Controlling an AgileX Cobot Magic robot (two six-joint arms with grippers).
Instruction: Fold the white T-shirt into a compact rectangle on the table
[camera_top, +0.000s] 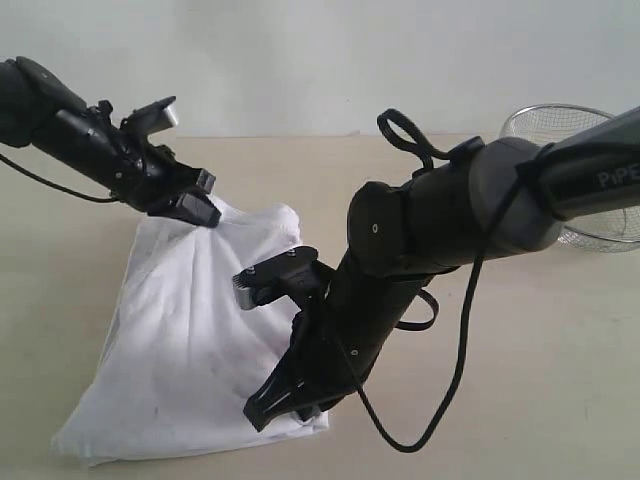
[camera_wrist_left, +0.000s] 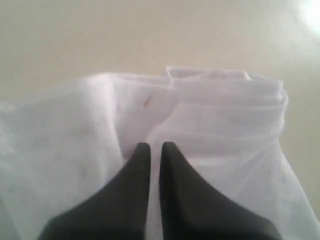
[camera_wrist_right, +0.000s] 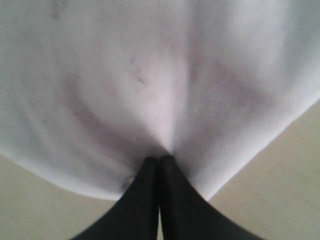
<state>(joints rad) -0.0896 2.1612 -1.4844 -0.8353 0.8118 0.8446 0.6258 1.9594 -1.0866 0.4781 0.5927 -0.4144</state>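
The white T-shirt (camera_top: 190, 330) lies part folded on the table (camera_top: 530, 380), narrow at the far end and wide toward the near edge. Its lettering is hidden. My left gripper (camera_top: 203, 210) sits at the shirt's far corner, shut on a fold of the cloth (camera_wrist_left: 225, 115), with a thin strip of fabric between the fingers; the left gripper (camera_wrist_left: 155, 146) tips pinch into stacked layers. My right gripper (camera_top: 262, 410) is at the near right hem, shut on the shirt (camera_wrist_right: 150, 75), which puckers at the right gripper (camera_wrist_right: 160, 159) tips.
A wire basket (camera_top: 565, 125) stands at the far right of the table, behind the right arm. A black cable (camera_top: 460, 380) loops from that arm down over the tabletop. Bare table (camera_wrist_right: 280, 195) lies right of the shirt.
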